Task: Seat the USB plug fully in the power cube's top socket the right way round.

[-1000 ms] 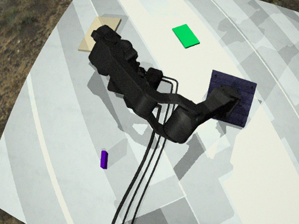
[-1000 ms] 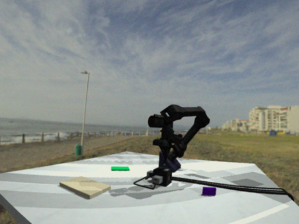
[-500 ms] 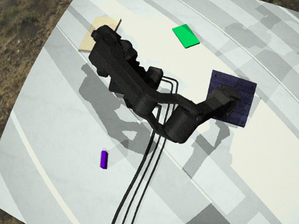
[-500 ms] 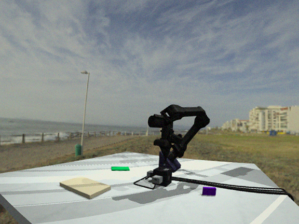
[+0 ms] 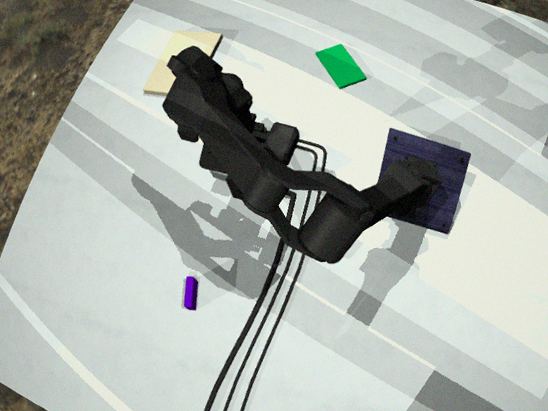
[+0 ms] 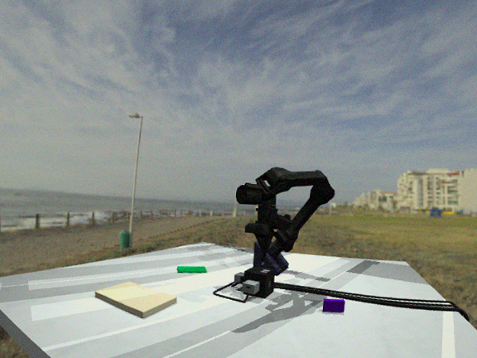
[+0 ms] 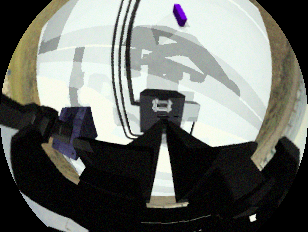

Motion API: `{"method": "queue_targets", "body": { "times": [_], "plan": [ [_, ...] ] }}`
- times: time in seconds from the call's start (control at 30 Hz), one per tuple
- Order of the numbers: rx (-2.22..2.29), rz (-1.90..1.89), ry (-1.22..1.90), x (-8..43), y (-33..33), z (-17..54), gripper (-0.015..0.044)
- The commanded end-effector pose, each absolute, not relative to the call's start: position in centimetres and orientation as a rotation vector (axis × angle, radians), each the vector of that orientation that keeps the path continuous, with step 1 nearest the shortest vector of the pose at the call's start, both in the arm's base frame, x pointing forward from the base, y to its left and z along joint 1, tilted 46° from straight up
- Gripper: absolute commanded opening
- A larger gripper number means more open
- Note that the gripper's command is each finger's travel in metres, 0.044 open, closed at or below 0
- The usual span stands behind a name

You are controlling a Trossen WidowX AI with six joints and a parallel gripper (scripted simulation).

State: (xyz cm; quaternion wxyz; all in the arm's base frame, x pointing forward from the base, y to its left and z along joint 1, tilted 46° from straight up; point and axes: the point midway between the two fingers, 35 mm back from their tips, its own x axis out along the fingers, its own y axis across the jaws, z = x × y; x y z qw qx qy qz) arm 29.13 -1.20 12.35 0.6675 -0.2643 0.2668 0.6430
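The black power cube stands on the table with a pale marking on its top; the arm hides most of it in the top view. My gripper points down at the cube's top, its fingertips together over the near part of the top, by the socket. It is shut on the USB plug, of which only a small dark bit shows between the tips. How deep the plug sits, which way round it is, and whether it touches the socket cannot be told.
Grey plugs stick out of the cube's side, and black cables run off it. A purple block, a green slab and a beige board lie around.
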Motion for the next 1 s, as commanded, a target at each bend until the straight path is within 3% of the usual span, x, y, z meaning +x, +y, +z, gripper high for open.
{"method": "queue_targets", "body": {
  "times": [0.0, 0.97],
  "plan": [
    [-0.589, 1.453, 0.595, 29.16, -1.1, 12.27, 0.0],
    [-0.569, 1.458, 0.576, 29.16, -0.78, 12.12, 0.0]
  ]
}}
